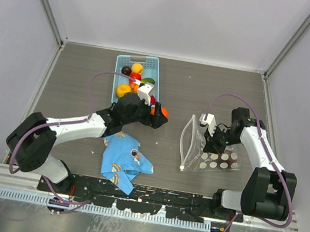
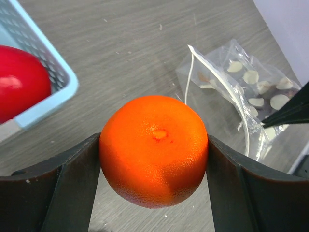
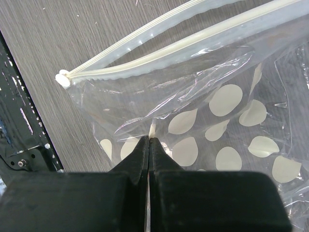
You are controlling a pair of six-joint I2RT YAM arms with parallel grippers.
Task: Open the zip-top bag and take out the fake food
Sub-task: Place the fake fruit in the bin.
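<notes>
A light blue slotted plastic basket (image 1: 116,80) sits on the far, left-of-centre part of the dark grey wood-grain bench (image 1: 218,91), its long sides running away from the near edge. A blue cartoon-print cloth (image 1: 123,161) lies crumpled nearer the front, apart from the basket and almost in line with it. Pale plain walls (image 1: 172,12) close in the bench on three sides, and a silver metal rail (image 1: 14,174) runs along its near edge.

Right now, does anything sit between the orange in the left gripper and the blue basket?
Nothing visible does. The left gripper holds the orange just off a corner of the basket, with only bare table between them; the bag lies on the opposite side.
</notes>
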